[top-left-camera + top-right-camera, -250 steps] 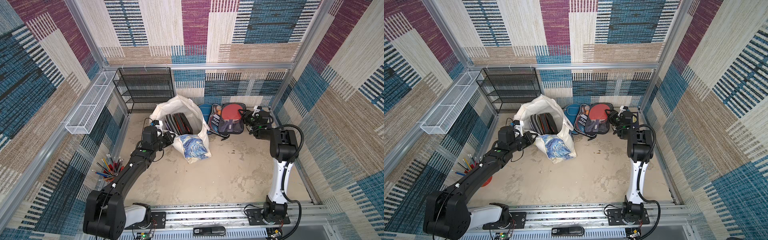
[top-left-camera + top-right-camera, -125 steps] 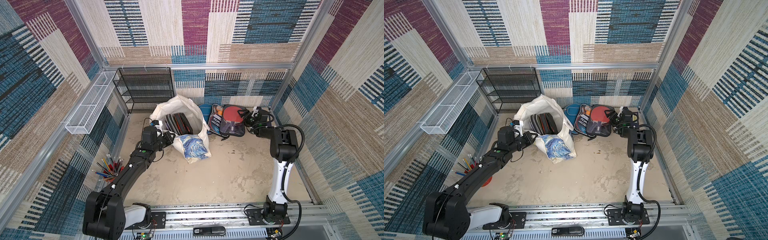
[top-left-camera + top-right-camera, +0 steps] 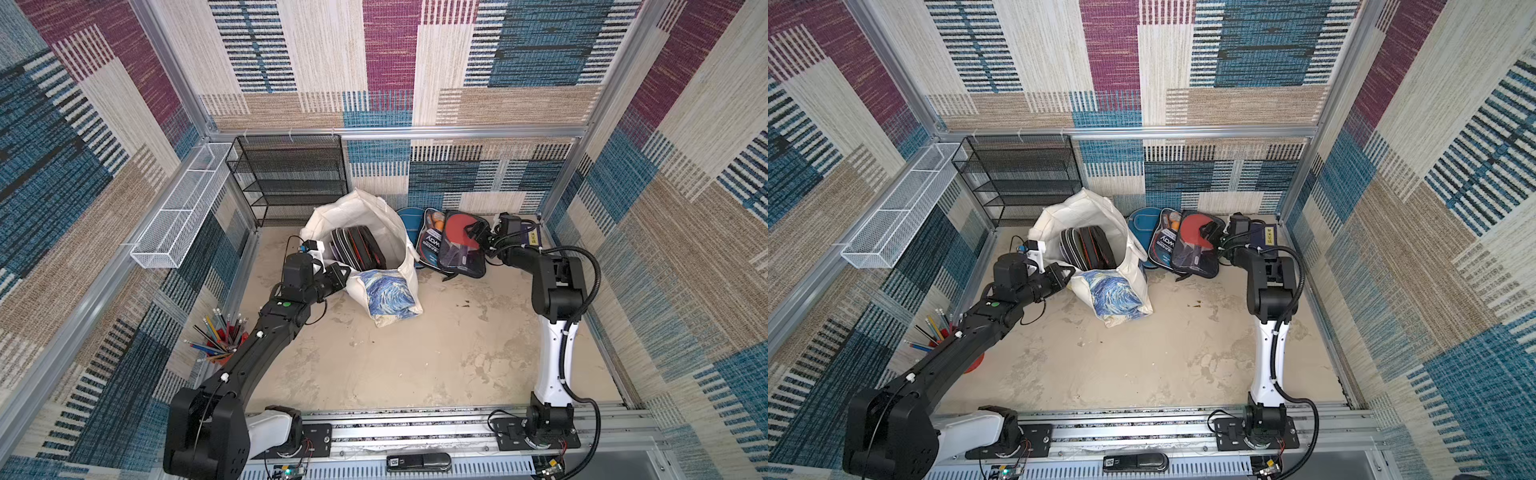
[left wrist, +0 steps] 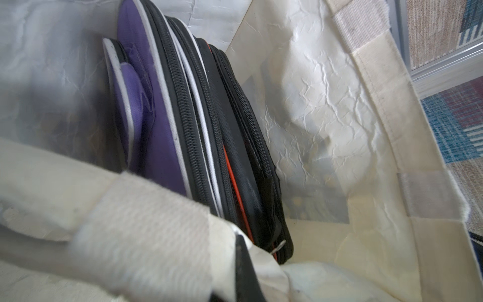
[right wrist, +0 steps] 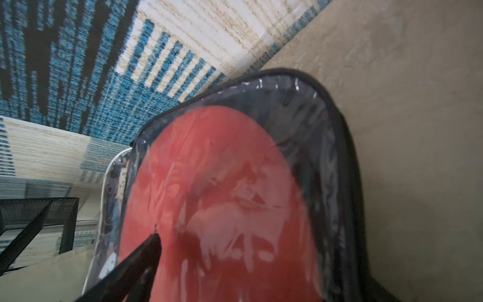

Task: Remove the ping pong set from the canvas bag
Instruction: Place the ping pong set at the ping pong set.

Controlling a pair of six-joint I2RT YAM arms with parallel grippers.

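The ping pong set (image 3: 459, 253) (a clear-fronted case with a red paddle inside) is out of the canvas bag (image 3: 374, 216). It stands tilted on the desk (image 3: 415, 353) against the back wall, just beside the bag.

The right gripper (image 3: 478, 235) is at the case's right side with its fingers apart. The right wrist view shows one dark finger (image 5: 141, 258) slanting over the clear front, off to one side; the other is out of sight. Whether it touches the plastic I cannot tell.

The right arm rises upright from the front rail, bends at the elbow and reaches back and inward, low over the desk.

The left gripper (image 3: 340, 275) is clamped on the bag's near rim, its arm stretched long and low from the front-left corner — black and purple zipped cases (image 4: 209, 130) stand inside the bag.
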